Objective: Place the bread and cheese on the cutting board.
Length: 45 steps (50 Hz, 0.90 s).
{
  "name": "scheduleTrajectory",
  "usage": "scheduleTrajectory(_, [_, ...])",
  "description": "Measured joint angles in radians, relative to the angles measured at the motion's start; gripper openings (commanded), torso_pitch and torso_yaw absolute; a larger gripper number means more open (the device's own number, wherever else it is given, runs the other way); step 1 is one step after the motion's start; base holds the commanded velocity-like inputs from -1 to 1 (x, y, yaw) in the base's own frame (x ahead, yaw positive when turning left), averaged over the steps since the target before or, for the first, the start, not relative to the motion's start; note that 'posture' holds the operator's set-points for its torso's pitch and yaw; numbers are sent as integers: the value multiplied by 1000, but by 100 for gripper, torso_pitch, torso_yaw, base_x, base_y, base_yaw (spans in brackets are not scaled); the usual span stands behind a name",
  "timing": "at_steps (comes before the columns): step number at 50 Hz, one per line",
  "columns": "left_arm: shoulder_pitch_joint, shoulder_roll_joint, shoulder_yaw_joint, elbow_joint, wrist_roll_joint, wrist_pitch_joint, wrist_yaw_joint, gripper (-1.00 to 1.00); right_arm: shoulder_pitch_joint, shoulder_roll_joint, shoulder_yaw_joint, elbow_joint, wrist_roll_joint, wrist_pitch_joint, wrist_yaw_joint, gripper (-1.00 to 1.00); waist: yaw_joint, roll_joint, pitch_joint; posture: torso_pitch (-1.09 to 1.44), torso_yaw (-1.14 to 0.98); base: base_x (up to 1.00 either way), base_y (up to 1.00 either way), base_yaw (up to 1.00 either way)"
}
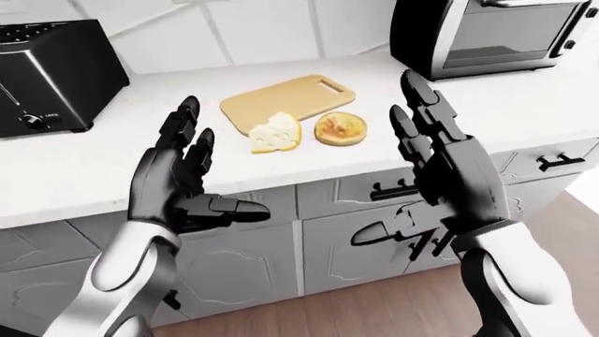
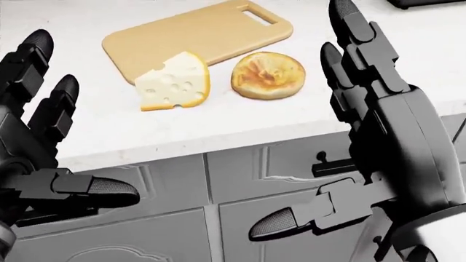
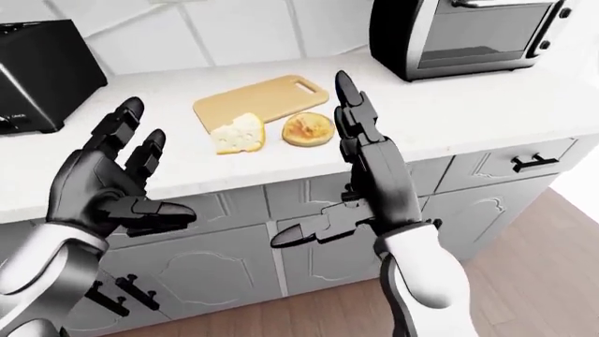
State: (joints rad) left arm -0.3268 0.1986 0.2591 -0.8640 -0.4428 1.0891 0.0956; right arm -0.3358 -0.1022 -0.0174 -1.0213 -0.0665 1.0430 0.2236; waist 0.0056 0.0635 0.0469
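Both hands are up in the air with fingers spread apart, holding nothing. In the left-eye view the left hand point(image 1: 182, 179) is below and left of the cutting board point(image 1: 286, 102), and the right hand point(image 1: 440, 168) is below and right of it. The cheese point(image 2: 173, 82) (a wedge with holes) lies partly on the cutting board's lower edge, partly on the white counter point(image 1: 84, 172). The bread point(image 2: 268, 75), round and toasty, sits on the counter just beside the cutting board, right of the cheese. A black toaster point(image 1: 51, 74) stands far left of the cutting board, and an oven point(image 1: 486, 35) stands to its upper right.
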Motion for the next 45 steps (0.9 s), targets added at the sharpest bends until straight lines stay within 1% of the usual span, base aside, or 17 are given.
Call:
scheduleTrajectory(2, [7,-1,1,8,6,11,4,100,4,-1,2,6,6,7,4,100,3,-2,-4,0,0,12,0,0])
scheduleTrajectory(4, [1,-1,-1,7,8,11,4,100,-1,-2,-2,2,5,7,3,100,1,-19,-10,0,0,13,0,0])
scheduleTrajectory(8, [-5,0,0,-8,5,-1,-1,100,-10,-3,-4,-13,1,-4,-2,100,5,-66,-9,0,0,12,0,0])
scheduleTrajectory(10, [-8,1,2,-10,3,-2,-2,100,-13,-4,-3,-14,2,-5,-3,100,7,-105,-15,0,0,12,0,0])
scheduleTrajectory(12, [-3,-10,-8,-7,0,0,-3,100,-7,-9,-12,-8,-1,-3,-4,100,-9,-89,-9,0,0,12,0,0])
scheduleTrajectory(15, [2,-10,-23,4,-10,14,-8,100,2,-8,-21,4,-9,11,-9,100,-12,-91,-9,0,0,13,0,0])
scheduleTrajectory(17, [-1,-7,-19,2,-9,15,-8,100,-3,-8,-18,2,-9,11,-10,100,-8,-76,-8,0,0,12,0,0])
scheduleTrajectory(20, [-6,-6,-10,-10,-5,5,-6,100,-5,-9,-13,-10,-6,0,-8,100,-9,-41,0,0,0,13,0,0])
scheduleTrajectory(23, [-10,-3,-9,-12,-3,-1,-5,100,-15,-10,-15,-10,-5,-2,-6,100,-14,17,-9,0,0,12,0,0])
scheduleTrajectory(25, [-4,-1,-1,-1,0,2,-3,100,-10,-4,-3,-4,-1,3,-3,100,-2,0,1,0,0,12,0,0])
scheduleTrajectory(27, [0,0,4,9,5,14,2,100,-13,-5,2,5,3,17,1,100,2,3,-3,0,0,12,0,0])
scheduleTrajectory(29, [-8,2,4,8,5,19,5,100,-21,-7,-4,3,2,23,0,100,0,-11,-12,0,0,13,0,0])
scheduleTrajectory(33, [-16,4,5,-10,-3,11,3,100,-34,-9,-10,-14,-2,18,-5,100,4,-58,-10,0,0,13,0,0])
scheduleTrajectory(36, [-24,6,7,-13,-8,12,6,100,-42,-11,-14,-13,2,18,-4,100,6,-109,-17,0,0,12,0,0])
scheduleTrajectory(38, [-22,-3,-9,-6,-14,21,6,100,-40,-13,-32,-5,4,28,-6,100,-5,-88,-8,0,0,14,0,0])
scheduleTrajectory(41, [-30,-1,-18,-6,-27,43,7,100,-47,-15,-55,4,9,49,-17,100,-8,-89,-9,0,0,12,0,0])
scheduleTrajectory(45, [-37,4,-6,-23,-28,36,14,100,-50,-21,-53,-12,28,33,-27,100,-7,-50,-3,0,0,12,0,0])
